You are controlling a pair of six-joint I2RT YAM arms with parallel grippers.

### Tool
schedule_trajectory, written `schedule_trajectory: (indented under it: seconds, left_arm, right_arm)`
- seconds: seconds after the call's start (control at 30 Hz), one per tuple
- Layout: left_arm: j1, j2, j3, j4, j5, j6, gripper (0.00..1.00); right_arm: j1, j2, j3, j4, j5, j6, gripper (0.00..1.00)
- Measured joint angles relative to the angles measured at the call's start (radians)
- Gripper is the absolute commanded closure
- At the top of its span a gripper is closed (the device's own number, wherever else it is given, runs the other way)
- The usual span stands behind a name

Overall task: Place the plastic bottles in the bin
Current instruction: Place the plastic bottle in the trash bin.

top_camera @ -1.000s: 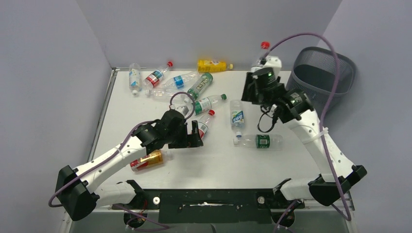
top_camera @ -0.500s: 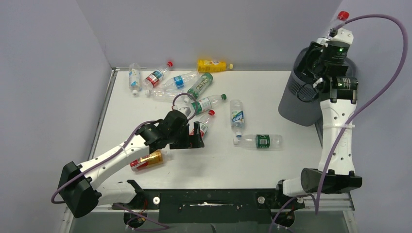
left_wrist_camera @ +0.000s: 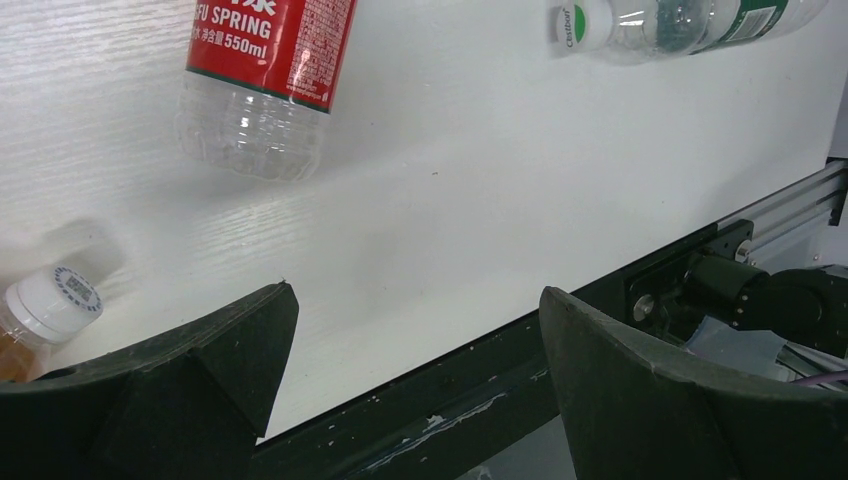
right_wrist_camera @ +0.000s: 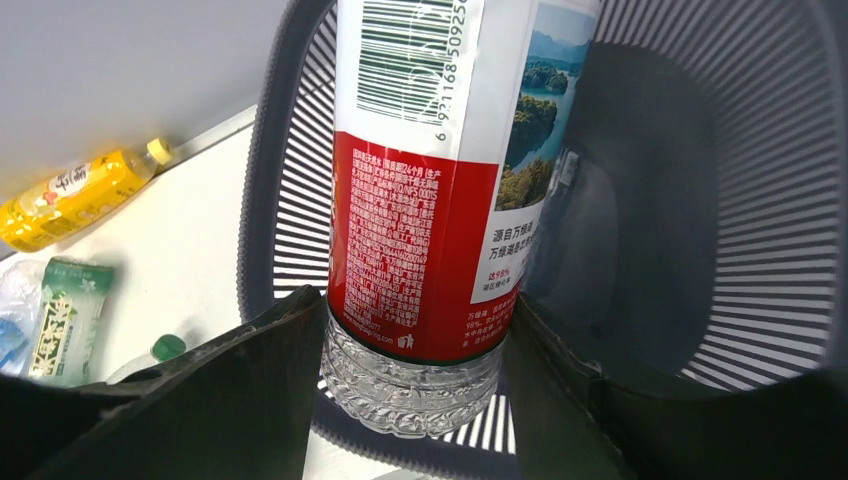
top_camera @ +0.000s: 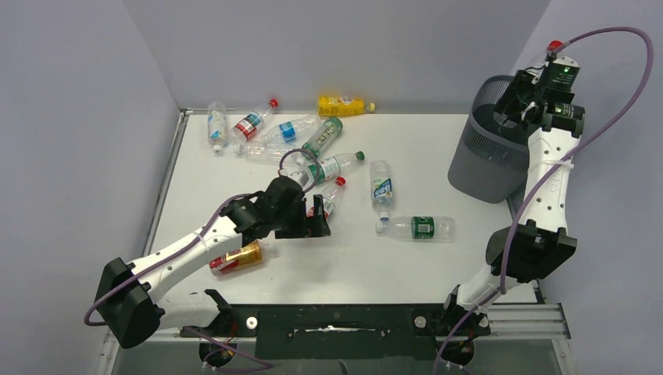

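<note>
Over the bin (top_camera: 478,160), at 2 o'clock of the bench (top_camera: 422,148) in the top view, my right end effector (top_camera: 539,98) pinches a red-and-white bottle (top_camera: 554,45). From above, only its red cap shows, poking out past my wrist toward 12 o'clock; the body is hidden behind the arm. My right wrist camera gives the rest. The red-and-white bottle (right_wrist_camera: 420,200) fills the middle of that frame with its long axis running 12 to 6 o'clock. The ribbed clear base sits at 6 o'clock between my fingers (right_wrist_camera: 250,390), and the barcode end runs off the frame at 12. The mesh wall of the bin (right_wrist_camera: 770,200) curves behind it, so the base hangs over the open mouth. At 9 o'clock in that view lie a yellow bottle (right_wrist_camera: 70,195) and a green-labelled bottle (right_wrist_camera: 62,320).

My left end effector (top_camera: 313,223) is low over mid-bench, spread wide with nothing between the jaws. Its wrist view shows bare bench (left_wrist_camera: 450,200) in the gap of the left end effector (left_wrist_camera: 415,320). A red-labelled spring bottle (left_wrist_camera: 265,70) lies at 11 o'clock with its base toward me. A white-capped clear bottle (left_wrist_camera: 680,20) lies at 1 o'clock. The white cap of an amber bottle (left_wrist_camera: 55,300) is at 9 o'clock.
</note>
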Motion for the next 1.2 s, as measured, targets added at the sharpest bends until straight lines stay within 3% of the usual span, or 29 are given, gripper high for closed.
schedule_trajectory:
  seconds: [0.63, 1.2]
  left_arm:
    - [0.000, -0.001, -0.027, 0.042, 0.018, 0.000, 0.07]
    - [-0.019, 0.000, -0.027, 0.042, 0.021, 0.000, 0.07]
  right_arm:
    - [0.013, 0.026, -0.111, -0.043, -0.125, -0.019, 0.51]
    - [0.013, -0.025, -0.166, -0.089, -0.337, -0.052, 0.51]
